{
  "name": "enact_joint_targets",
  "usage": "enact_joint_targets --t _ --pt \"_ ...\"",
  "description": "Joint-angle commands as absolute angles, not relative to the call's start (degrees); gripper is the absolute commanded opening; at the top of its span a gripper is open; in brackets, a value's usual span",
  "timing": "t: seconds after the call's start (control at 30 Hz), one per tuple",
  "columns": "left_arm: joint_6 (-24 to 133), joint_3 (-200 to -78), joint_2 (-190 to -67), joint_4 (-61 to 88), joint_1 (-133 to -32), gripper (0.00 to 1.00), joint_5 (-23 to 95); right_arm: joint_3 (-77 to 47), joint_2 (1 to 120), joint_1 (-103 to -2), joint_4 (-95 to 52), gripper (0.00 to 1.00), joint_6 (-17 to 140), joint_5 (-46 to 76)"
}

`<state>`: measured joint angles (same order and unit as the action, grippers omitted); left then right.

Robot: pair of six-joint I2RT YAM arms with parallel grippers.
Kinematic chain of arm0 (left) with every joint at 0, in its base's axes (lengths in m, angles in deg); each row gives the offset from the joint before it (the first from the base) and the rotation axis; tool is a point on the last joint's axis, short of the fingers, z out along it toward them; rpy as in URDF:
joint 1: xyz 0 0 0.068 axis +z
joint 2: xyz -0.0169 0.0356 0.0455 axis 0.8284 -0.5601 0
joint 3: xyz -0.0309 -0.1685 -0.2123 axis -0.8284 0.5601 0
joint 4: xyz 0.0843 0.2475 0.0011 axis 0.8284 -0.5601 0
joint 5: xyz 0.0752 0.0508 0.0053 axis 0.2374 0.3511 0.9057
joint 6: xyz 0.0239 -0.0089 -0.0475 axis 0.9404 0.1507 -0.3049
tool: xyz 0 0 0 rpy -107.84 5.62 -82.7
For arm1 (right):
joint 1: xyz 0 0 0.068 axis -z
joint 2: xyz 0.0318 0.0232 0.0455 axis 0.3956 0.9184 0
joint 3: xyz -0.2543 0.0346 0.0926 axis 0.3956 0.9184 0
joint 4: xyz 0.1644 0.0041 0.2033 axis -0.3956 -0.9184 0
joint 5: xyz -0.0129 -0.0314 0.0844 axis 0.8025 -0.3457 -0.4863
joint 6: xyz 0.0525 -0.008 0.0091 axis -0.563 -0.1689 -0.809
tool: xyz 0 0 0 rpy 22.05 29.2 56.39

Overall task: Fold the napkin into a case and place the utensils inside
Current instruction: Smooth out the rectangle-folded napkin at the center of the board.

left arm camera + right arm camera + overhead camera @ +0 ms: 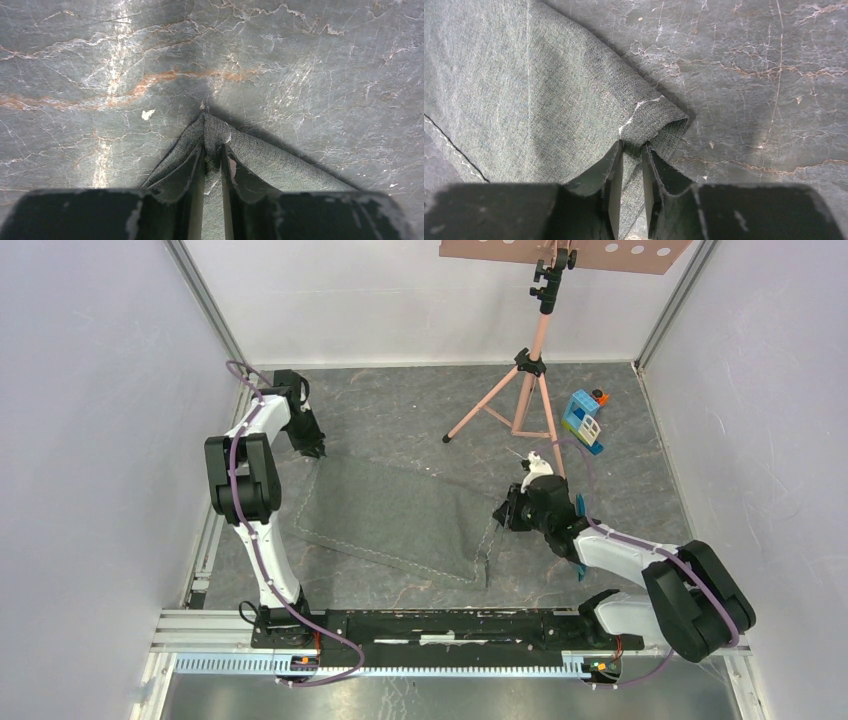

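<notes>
The dark grey napkin lies spread on the marbled floor, with a pale stitched line near its edge. My left gripper is shut on its far left corner; the left wrist view shows the cloth bunched between the fingertips of that gripper. My right gripper is shut on the right corner, lifted a little. In the right wrist view the folded corner sits pinched in this gripper. Teal utensils show only as small slivers beside my right arm, mostly hidden by it.
A pink tripod stands at the back centre, its legs reaching toward the napkin's far edge. A blue-and-white toy block house sits at the back right. White walls close in the left, right and back sides.
</notes>
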<state>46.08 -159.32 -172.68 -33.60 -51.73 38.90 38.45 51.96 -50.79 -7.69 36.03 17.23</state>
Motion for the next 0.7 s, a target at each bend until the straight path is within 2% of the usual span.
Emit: enact_joint_targets --t 0.0,0.2,0.67 --pt "47.7 -159.9 -173.1 -31.6 -50.7 0.22 37.3 36.5 51.4 -49.6 -4.8 0.22 35.7 18.7" --pt "46.9 -160.1 -173.0 -30.7 -50.0 0.15 36.1 34.8 50.5 -47.9 -5.9 0.01 37.1 19.8" --pt "46.8 -160.5 -174.0 -30.6 -49.7 0.09 35.6 32.4 52.8 -43.8 -6.1 0.00 40.4 17.6"
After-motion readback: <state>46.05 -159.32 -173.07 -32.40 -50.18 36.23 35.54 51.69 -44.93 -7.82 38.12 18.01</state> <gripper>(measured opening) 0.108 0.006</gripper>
